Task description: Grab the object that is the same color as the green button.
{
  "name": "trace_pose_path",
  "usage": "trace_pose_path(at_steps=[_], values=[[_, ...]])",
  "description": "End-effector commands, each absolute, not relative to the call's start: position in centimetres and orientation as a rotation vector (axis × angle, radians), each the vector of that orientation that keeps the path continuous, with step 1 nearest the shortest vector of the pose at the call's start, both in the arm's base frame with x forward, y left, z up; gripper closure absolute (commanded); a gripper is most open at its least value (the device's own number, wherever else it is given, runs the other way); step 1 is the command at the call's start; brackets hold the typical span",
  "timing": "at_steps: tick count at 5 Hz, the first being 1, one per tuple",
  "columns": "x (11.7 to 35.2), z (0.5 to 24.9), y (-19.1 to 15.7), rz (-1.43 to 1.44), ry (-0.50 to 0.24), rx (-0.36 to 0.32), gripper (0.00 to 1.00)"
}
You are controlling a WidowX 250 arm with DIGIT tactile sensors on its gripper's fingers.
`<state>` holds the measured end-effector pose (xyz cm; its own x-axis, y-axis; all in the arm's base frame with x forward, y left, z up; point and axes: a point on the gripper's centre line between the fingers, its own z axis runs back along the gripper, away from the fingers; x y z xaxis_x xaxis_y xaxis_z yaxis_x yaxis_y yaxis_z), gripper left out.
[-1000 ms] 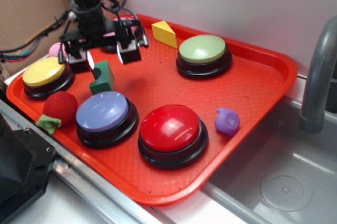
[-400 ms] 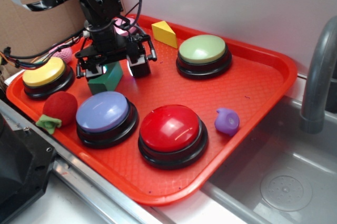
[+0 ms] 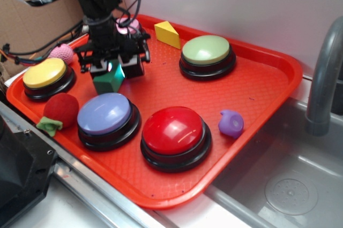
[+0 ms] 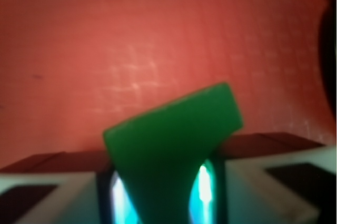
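Gripper (image 3: 111, 69) directly above the green block (image 3: 109, 79), fingers closing on either side; block tilted, left of the green button (image 3: 206, 50).

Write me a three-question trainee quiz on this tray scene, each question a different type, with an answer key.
1. True or false: the robot gripper has its fingers closed on the small dark green blocky toy piece.
2. Multiple choice: which thing sits nearest the large pale green dome button with a black base?
A. the yellow wedge-shaped block
B. the red fuzzy strawberry toy with green leaves
C. the small purple toy piece
3. Fill in: in the wrist view, the green piece sits between the two fingers over the ______ plastic tray.

Key: 1 false; 2 A; 3 red.
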<state>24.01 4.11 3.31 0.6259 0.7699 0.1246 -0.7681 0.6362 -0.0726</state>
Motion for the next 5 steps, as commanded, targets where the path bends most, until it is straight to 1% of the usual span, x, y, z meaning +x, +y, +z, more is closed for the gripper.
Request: trace_pose_path(at_steps=[1,2,3,4,5], values=[[25.4,12.0,4.2,0.619,-0.179,0.011,1.00],[24.7,16.2,3.3,0.482,-0.151,0.027,1.00],[23.6,19.3,3.4,0.443,-0.178,-0.050,1.00],[22.8,20.6,3.9,0.456,-0.172,-0.111,1.00],[22.9,20.4,4.6,0.489,-0.158,-0.082,1.00]])
